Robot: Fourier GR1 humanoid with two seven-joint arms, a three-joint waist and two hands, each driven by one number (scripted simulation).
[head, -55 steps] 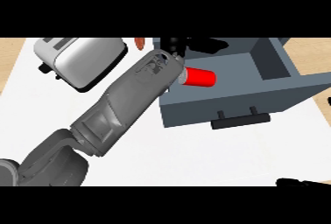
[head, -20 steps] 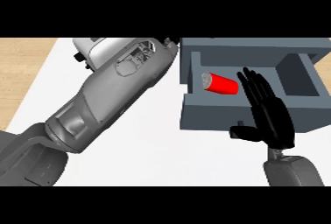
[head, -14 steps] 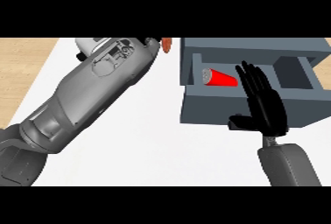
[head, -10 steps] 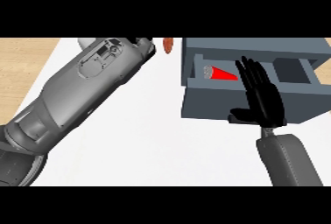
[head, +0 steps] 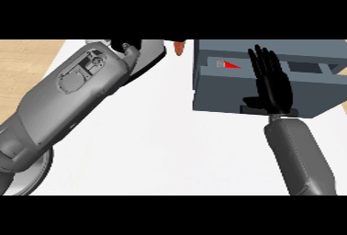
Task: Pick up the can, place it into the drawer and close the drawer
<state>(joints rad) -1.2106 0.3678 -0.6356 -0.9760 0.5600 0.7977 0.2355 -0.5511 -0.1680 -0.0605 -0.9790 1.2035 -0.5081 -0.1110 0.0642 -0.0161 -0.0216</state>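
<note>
Up at two o'clock, the can [head: 230,65] lies inside the drawer [head: 217,98], still about half open; right hand [head: 271,85] presses its front, fingers straight, empty; closing remains

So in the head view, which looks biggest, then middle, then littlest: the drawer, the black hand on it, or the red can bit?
1. Drawer, biggest.
2. Right hand, flat against the drawer front; it is nearer the camera, so it may look bigger than it is.
3. Can, smallest; only a red sliver shows.

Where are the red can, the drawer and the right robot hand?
red can [head: 232,65], head view, its visible red side.
drawer [head: 224,98], head view, its grey front panel.
right robot hand [head: 271,87], head view, its palm.
</note>
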